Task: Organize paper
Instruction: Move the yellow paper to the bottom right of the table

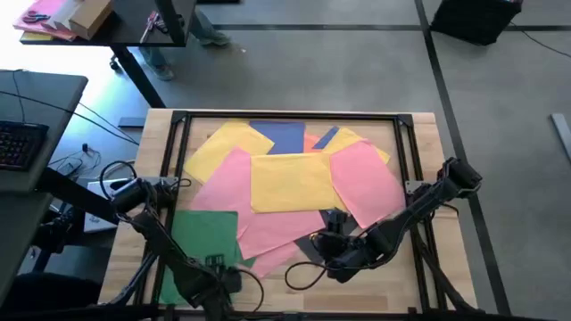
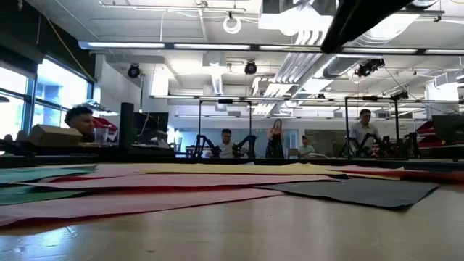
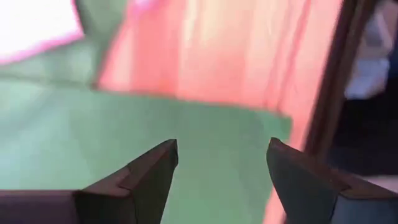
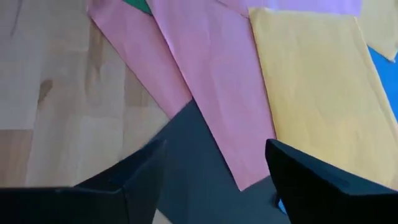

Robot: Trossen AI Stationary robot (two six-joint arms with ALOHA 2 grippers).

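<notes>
Coloured paper sheets lie overlapping on the wooden table. A yellow sheet (image 1: pixel 290 183) is in the middle, and pink sheets (image 1: pixel 234 192) (image 1: pixel 366 183) are on either side of it. Another yellow sheet (image 1: pixel 227 144), a blue sheet (image 1: pixel 281 134) and an orange one (image 1: pixel 314 140) lie toward the far edge. A green sheet (image 1: pixel 201 236) lies near left, and a dark grey sheet (image 4: pixel 193 168) near the middle. My left gripper (image 3: pixel 221 146) hovers open over the green sheet (image 3: pixel 124 137). My right gripper (image 4: pixel 214 146) hovers open over the dark grey sheet's corner, beside a pink sheet (image 4: pixel 205 68).
A dark metal frame (image 1: pixel 294 114) runs around the table's far, left and right sides. Bare wood (image 1: pixel 375 290) shows along the near edge. Cables (image 1: pixel 299 275) lie near the right arm. A desk with a keyboard (image 1: pixel 18 143) stands left of the table, and people sit in the room beyond (image 2: pixel 362 130).
</notes>
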